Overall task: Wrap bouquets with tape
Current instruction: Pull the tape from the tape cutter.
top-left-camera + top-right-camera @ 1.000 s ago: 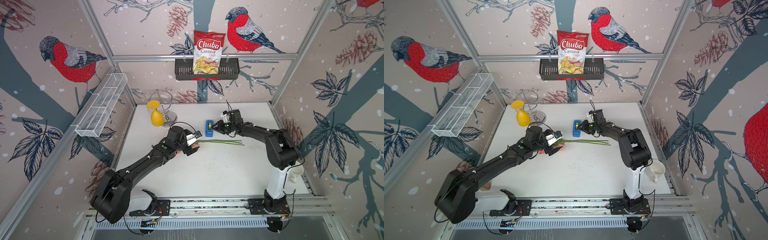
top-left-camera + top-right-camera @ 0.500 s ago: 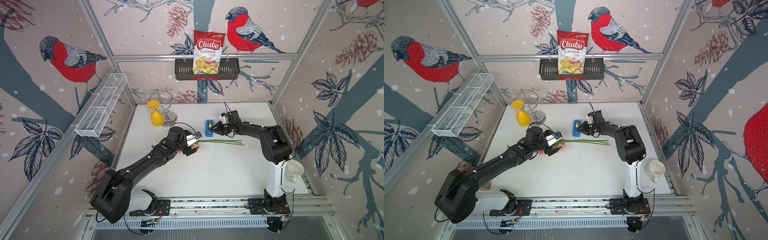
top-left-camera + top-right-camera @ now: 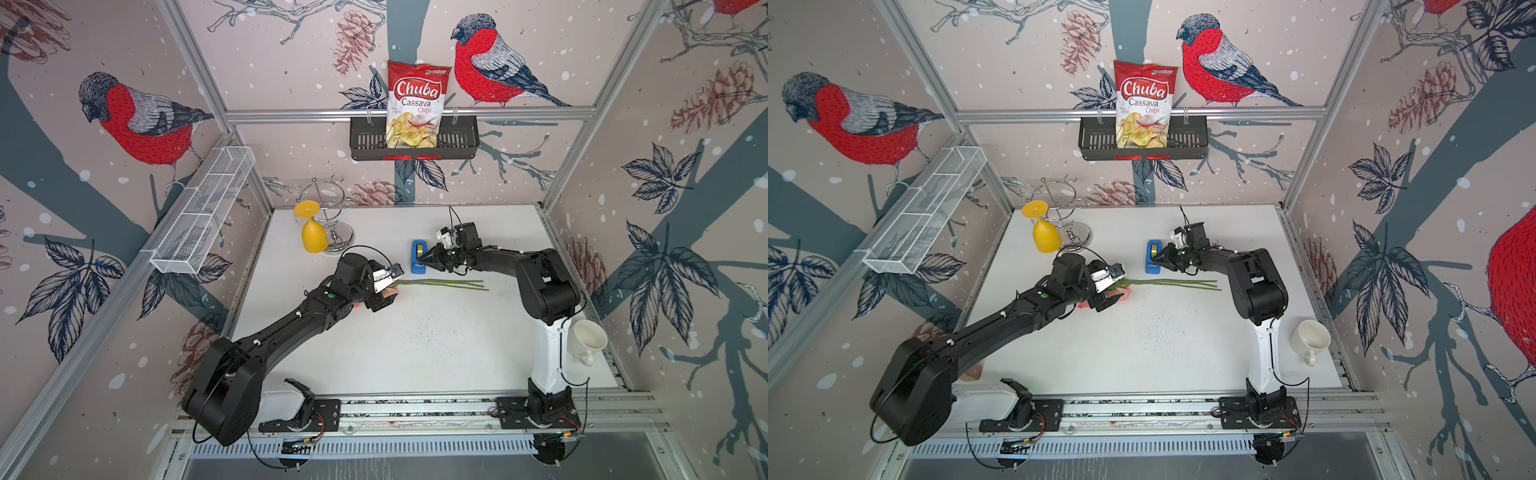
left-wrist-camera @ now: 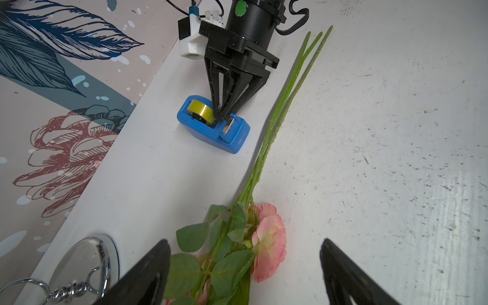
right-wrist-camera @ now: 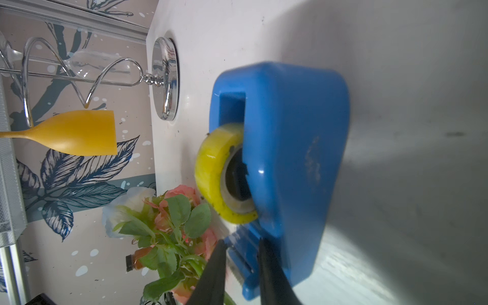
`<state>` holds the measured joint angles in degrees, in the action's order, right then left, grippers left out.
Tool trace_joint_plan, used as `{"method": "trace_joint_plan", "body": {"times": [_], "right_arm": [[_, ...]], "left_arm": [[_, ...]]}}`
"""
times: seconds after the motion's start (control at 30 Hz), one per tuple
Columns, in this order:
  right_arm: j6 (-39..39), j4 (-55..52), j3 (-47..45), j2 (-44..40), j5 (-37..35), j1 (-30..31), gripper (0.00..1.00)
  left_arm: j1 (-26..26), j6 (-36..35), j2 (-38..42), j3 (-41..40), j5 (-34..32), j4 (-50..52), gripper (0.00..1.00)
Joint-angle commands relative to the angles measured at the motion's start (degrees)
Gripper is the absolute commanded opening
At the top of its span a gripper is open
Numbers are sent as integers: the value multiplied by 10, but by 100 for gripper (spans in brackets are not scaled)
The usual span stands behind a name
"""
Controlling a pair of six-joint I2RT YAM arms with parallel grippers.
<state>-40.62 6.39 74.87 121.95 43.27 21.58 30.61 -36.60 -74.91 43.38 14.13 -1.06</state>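
Bouquet (image 4: pixel 253 237) lies flat mid-table (image 3: pixel 415 353), blooms under the left gripper (image 4: pixel 243 266), stems pointing toward the right edge. L jaws wide apart, straddling the leaves, not gripping. Tape (image 4: pixel 201 113) in blue dispenser (image 3: pixel 419 257) sits just beyond the stems, toward the back edge. Right gripper (image 5: pixel 241 253) at the dispenser's cutter end, jaws narrow, small gap between; can't tell if tape is pinched.

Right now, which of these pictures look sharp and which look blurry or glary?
In the right wrist view the blue dispenser sits mid-frame, soft and out of focus, with pale glare on the table. In the left wrist view the bouquet is crisp. Both top views are evenly lit, their frame bars straight.
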Motion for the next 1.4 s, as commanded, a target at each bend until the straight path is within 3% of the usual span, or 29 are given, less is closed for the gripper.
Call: {"method": "trace_joint_plan", "body": {"times": [0.0,0.4,0.93,1.17,1.37], "right_arm": [[-26,25,-5,15,9,-6,22],[-45,56,-15,34,32,-7,20],[-85,122,-36,19,78,-6,0],[-129,197,-57,-15,112,-4,0],[-120,184,-53,-30,110,3,0]], "left_arm": [[1,1,-4,-4,-8,-18,87],[1,-1,-10,0,-14,-12,86],[1,-11,-10,4,-7,-2,86],[1,-13,-9,3,-9,-4,86],[1,-17,-12,1,-10,-5,85]]}}
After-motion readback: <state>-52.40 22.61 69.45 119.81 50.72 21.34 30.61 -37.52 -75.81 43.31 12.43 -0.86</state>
